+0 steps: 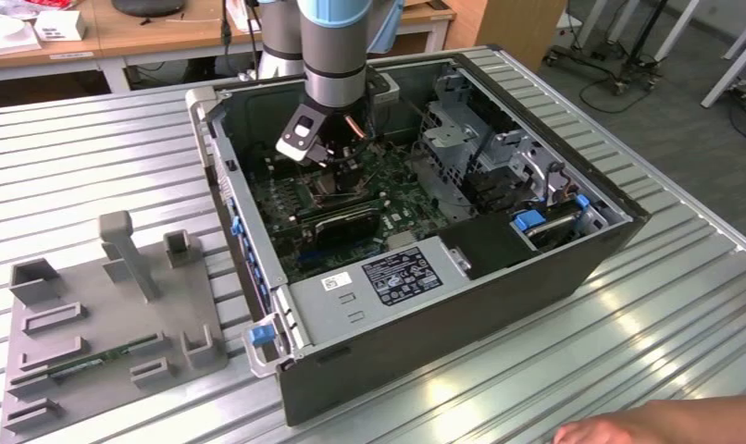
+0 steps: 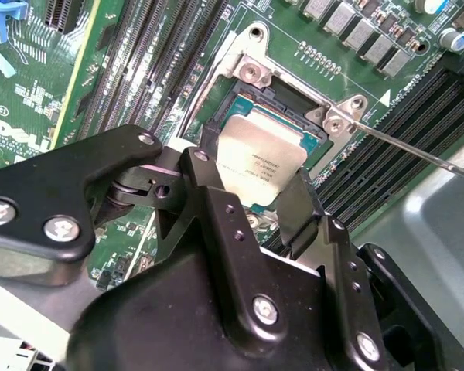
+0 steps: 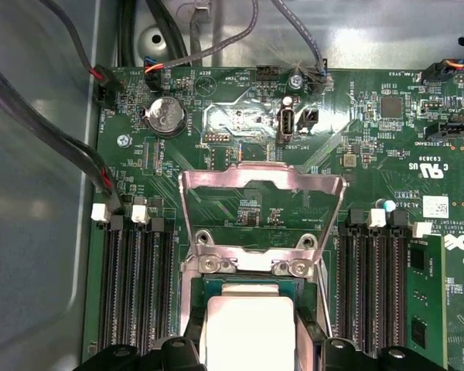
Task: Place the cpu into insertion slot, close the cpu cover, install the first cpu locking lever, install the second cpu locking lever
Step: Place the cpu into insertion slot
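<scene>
The cpu, a flat silver-tan square, sits level at the insertion slot, whose dark frame shows around its far edges. My gripper is shut on the cpu, one black finger against each opposite side. In the first wrist view the cpu lies between the same fingers, and the cpu cover stands raised open on its hinge just beyond the slot. A thin locking lever sticks out sideways from the socket. In the exterior view the gripper reaches down into the open computer case.
Long black memory slots flank the socket on both sides, with a green memory stick in one. Cables run along the case wall. A drive cage stands clear of the arm. A grey fixture lies outside; a hand rests at the table's edge.
</scene>
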`<state>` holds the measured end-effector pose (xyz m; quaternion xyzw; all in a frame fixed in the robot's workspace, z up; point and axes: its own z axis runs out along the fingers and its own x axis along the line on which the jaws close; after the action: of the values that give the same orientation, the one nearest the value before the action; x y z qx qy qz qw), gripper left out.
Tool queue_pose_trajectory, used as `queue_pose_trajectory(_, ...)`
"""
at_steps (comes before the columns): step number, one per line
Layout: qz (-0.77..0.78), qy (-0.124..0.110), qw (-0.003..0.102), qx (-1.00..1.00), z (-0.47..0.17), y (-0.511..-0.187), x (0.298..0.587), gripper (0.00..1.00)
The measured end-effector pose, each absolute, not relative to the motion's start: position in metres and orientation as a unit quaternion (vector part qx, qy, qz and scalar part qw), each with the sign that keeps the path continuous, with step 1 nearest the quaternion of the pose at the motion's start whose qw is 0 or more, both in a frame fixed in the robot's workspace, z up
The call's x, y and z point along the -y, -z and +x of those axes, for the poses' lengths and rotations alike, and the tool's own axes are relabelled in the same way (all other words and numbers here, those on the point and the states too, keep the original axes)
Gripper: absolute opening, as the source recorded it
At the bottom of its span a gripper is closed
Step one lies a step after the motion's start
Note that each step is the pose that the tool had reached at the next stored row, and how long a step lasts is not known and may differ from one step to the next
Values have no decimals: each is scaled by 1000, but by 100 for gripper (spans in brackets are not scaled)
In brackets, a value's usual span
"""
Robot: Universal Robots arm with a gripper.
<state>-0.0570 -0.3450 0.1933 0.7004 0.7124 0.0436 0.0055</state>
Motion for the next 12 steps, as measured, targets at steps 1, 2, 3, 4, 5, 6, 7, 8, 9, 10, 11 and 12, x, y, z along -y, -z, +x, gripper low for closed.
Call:
queue_pose_trajectory(1, 700, -43, 5, -712, -57, -193, 345, 54)
queue_pose_trajectory(2, 700, -43, 5, -712, -57, -193, 345, 54)
queue_pose_trajectory(3, 700, -43, 5, -712, -57, -193, 345, 54)
queue_pose_trajectory(4, 700, -43, 5, -712, -57, -193, 345, 54)
queue_pose_trajectory(5, 701, -43, 5, -712, -57, -193, 345, 54)
queue_pose_trajectory(6, 702, -43, 5, -711, -57, -193, 345, 54)
queue_pose_trajectory(7, 703, -43, 5, -710, -57, -193, 345, 54)
queue_pose_trajectory(8, 704, -43, 5, -709, -57, -193, 345, 54)
queue_pose_trajectory(9, 705, -43, 5, -708, -57, -193, 345, 54)
queue_pose_trajectory(10, 707, -43, 5, -706, -57, -193, 345, 54)
queue_pose_trajectory(11, 709, -43, 5, -704, -57, -193, 345, 54)
queue_pose_trajectory(12, 711, -43, 5, -702, -57, -193, 345, 54)
